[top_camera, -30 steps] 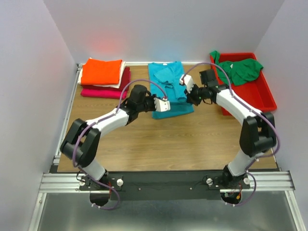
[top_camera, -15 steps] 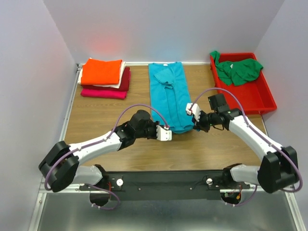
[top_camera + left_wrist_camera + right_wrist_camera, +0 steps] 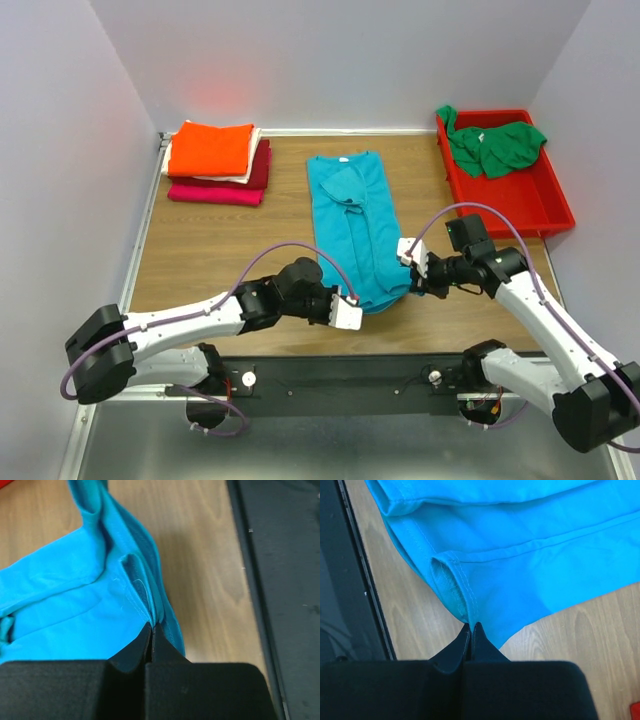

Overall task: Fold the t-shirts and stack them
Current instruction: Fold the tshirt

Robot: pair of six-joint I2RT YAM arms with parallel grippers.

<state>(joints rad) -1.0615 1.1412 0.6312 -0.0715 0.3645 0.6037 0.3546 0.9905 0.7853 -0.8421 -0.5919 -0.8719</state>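
Note:
The teal t-shirt [image 3: 352,218] lies folded lengthwise in a long strip down the middle of the table, neck label at the far end. My left gripper [image 3: 362,303] is shut on its near-left hem corner [image 3: 150,615]. My right gripper [image 3: 409,283] is shut on its near-right hem corner [image 3: 462,607]. Both hold the hem close to the table's near edge. A folded stack with an orange t-shirt [image 3: 210,148] on top of white, dark red and magenta ones sits far left. A green t-shirt [image 3: 495,145] lies crumpled in the red bin [image 3: 545,205].
The red bin stands at the far right against the wall. The black base rail [image 3: 350,375] runs along the near edge, just below both grippers. White walls close in the table on three sides.
Both grippers have pulled the teal t-shirt's hem toward the near edge, drawing the shirt out into a long strip. Both arms have stretched down and back.

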